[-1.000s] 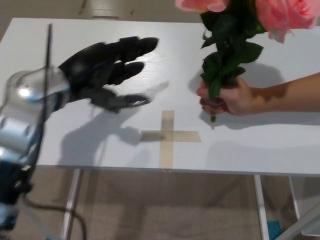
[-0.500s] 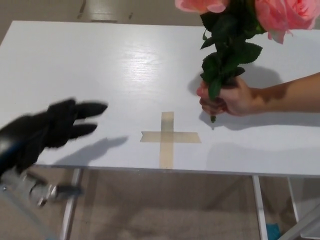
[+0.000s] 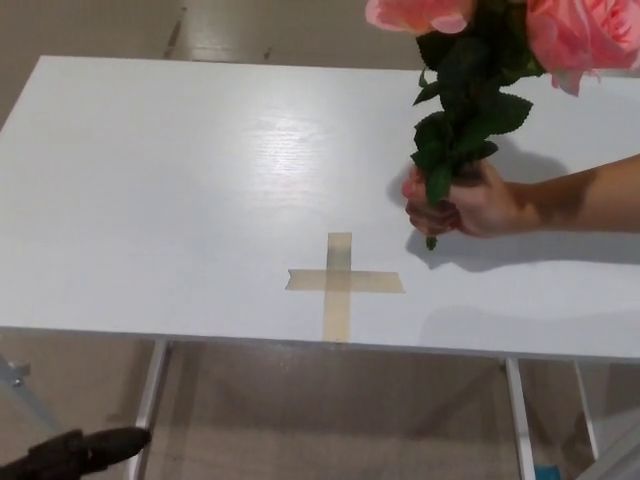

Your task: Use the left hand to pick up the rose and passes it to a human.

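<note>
The rose (image 3: 470, 110) stands upright in a person's hand (image 3: 468, 203), just right of and above the tape cross (image 3: 342, 282) on the white table (image 3: 150, 200). The left hand (image 3: 80, 452) sits far below-left of the cross, under the table edge; whether it is released or clenched I cannot tell. The right hand is out of view. Risk looks slight: a loosened hold would tip the stem onto the table

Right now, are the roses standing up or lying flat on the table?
Standing up. A person's hand grips the roses by the stems, pink blooms at the top, leafy stems pointing down over the white table.
</note>
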Controlling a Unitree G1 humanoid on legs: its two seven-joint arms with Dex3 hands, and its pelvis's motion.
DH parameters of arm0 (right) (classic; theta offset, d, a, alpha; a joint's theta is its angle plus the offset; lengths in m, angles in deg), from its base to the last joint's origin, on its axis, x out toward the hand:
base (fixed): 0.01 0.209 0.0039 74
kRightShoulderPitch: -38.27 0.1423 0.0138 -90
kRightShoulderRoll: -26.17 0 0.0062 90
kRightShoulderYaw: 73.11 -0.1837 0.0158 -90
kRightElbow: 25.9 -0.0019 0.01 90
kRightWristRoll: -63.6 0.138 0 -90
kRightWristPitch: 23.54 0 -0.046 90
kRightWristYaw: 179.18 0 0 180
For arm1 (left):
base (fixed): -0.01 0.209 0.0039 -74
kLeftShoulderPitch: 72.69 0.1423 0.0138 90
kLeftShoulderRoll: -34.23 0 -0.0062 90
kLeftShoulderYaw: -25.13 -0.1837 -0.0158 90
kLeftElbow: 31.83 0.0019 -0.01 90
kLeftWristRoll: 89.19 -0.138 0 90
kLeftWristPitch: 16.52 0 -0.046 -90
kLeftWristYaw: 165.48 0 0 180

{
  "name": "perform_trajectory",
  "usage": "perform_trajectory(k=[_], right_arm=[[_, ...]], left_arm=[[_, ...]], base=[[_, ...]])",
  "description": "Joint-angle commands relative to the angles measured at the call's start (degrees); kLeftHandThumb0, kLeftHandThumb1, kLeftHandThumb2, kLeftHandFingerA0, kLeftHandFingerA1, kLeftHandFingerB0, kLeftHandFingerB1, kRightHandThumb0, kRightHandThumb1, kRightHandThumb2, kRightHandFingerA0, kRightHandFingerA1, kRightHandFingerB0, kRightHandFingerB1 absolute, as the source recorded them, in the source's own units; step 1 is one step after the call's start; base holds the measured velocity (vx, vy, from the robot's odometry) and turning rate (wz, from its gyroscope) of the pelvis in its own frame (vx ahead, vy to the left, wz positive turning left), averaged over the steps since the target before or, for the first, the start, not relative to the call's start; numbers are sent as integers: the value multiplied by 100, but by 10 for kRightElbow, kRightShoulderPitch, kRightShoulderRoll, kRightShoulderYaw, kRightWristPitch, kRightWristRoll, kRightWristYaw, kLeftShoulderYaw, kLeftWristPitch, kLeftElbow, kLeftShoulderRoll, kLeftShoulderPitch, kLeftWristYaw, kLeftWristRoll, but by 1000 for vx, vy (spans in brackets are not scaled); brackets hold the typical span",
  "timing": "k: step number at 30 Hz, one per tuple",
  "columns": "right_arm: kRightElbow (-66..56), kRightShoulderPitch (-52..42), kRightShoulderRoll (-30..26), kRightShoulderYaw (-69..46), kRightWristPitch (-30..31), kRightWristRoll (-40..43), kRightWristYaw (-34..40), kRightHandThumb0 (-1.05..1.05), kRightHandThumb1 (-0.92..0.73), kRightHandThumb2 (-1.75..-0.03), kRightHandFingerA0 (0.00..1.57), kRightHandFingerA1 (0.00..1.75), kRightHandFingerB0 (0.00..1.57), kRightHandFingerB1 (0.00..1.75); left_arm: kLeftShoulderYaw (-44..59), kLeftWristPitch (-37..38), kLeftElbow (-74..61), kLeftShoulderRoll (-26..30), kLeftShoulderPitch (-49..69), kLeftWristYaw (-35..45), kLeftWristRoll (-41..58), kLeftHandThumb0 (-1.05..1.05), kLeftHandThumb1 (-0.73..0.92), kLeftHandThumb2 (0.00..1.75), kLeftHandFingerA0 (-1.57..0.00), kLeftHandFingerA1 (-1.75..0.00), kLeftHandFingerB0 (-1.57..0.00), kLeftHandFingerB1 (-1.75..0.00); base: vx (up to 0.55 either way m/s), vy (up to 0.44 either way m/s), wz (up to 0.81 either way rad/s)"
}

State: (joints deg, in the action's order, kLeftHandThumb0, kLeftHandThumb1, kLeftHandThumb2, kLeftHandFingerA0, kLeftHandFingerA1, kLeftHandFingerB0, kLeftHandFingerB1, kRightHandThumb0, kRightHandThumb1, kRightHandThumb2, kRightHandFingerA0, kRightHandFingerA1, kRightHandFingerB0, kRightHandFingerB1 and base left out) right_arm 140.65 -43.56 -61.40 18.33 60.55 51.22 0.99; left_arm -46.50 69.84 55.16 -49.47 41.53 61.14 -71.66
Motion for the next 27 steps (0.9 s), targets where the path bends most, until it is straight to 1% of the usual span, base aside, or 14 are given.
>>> perform_trajectory(k=[1,3,4,7,8,9,12,13,14,15,17,20,21,27], right_arm=[[2,-8,-3,-14,-3,9,34,-35,-70,-61,64,42,45,36],[1,-7,-2,-15,-2,9,37,-43,-60,-81,56,52,39,46],[2,-7,-1,-15,-3,8,40,-35,-69,-61,61,41,44,35],[0,-3,3,-16,-3,9,44,-35,-69,-60,60,41,43,35],[0,0,4,-16,-3,9,44,-35,-69,-60,59,40,43,35],[0,5,4,-18,-3,10,44,-35,-69,-60,59,40,43,35],[0,20,2,-21,2,13,42,-36,-69,-61,58,40,44,35],[0,25,-1,-23,2,14,40,-36,-69,-61,58,40,44,35],[0,26,-3,-23,2,13,39,-35,-69,-60,58,40,43,35],[-1,30,-6,-24,1,14,37,-35,-69,-60,58,40,43,35],[-2,34,-7,-29,-1,18,32,-34,-69,-60,58,40,43,35],[-2,36,-6,-31,-2,19,31,-34,-69,-60,58,40,43,35],[-3,31,-3,-30,-2,18,30,-34,-69,-60,58,40,44,35],[-3,26,0,-33,-1,13,33,-34,-69,-60,60,40,44,35]], left_arm=[[-42,45,319,-35,-130,-230,-143,-60,38,73,-30,-42,-35,-43],[-55,61,415,-28,-173,-279,-167,-60,39,56,-34,-35,-38,-34],[-70,74,486,-20,-202,-319,-186,-57,44,54,-36,-33,-38,-33],[-74,74,580,-14,-245,-377,-189,-57,45,55,-35,-33,-38,-33],[-74,67,603,-16,-251,-400,-188,-63,41,75,-32,-44,-35,-44],[-79,67,625,-13,-259,-419,-192,-57,49,55,-39,-35,-38,-34],[-106,73,662,-2,-270,-448,-213,-64,46,78,-41,-47,-34,-44],[-114,73,673,5,-274,-446,-217,-58,59,59,-51,-37,-40,-34],[-115,74,680,7,-278,-445,-216,-58,62,59,-55,-38,-41,-34],[-114,75,688,10,-284,-442,-209,-61,53,84,-49,-51,-36,-47],[-113,78,692,15,-294,-430,-203,-60,54,85,-48,-51,-36,-47],[-119,88,707,18,-303,-430,-199,-60,54,85,-48,-51,-36,-47],[-108,100,706,19,-292,-409,-184,-57,63,60,-53,-38,-41,-34],[-113,128,736,20,-296,-389,-176,-58,61,59,-51,-37,-41,-34]], base=[[0,0,0],[0,0,0],[0,0,0],[0,0,0],[0,0,0],[0,0,0],[0,0,0],[0,0,0],[0,0,0],[0,0,0],[0,0,0],[0,0,0],[0,0,0],[0,0,0]])
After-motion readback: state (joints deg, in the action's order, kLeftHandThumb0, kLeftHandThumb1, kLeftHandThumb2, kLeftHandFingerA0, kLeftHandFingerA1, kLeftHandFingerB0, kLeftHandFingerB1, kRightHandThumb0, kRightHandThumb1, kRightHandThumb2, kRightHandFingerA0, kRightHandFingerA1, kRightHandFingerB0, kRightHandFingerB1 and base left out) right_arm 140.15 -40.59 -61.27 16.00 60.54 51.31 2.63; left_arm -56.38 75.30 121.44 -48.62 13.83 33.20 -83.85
